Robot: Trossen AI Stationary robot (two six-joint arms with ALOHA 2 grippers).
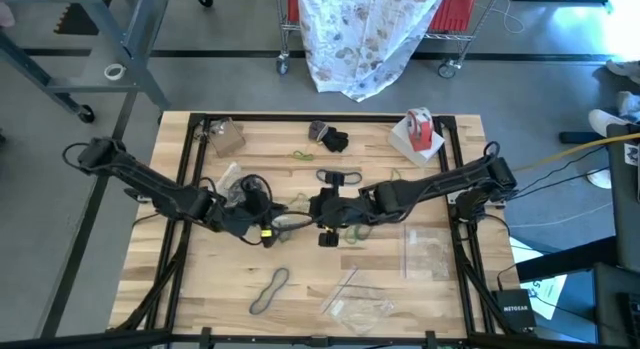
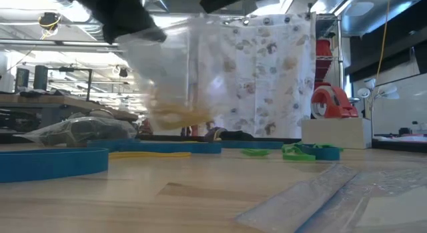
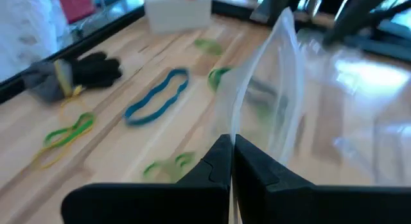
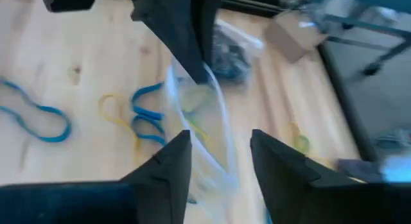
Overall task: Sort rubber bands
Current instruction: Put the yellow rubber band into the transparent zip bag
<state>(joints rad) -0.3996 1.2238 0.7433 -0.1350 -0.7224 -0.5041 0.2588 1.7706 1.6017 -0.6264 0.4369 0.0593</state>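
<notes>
Treat the rubber bands as light, limp loops: they carry no stiffness, lie flat on the table and tend to stretch or snap away, so take hold of one strand at the loop's long side and not at its end. They lie scattered across the table: a teal-blue one and yellow-green ones near the black glove at the far side, a dark one at the near side, and more blue and tan ones under the two arms at the centre. The left gripper is clenched on the edge of a clear plastic bag and holds it up above the centre of the table; the bag is thin, slippery and floppy, so expect its mouth to sag. The right gripper stands released, its fingers spread on either side of the bag's other edge, apparently not yet gripping it. Tan bands appear to sit inside the bag. The loose bands lie below and beside both grippers, apart from them.
</notes>
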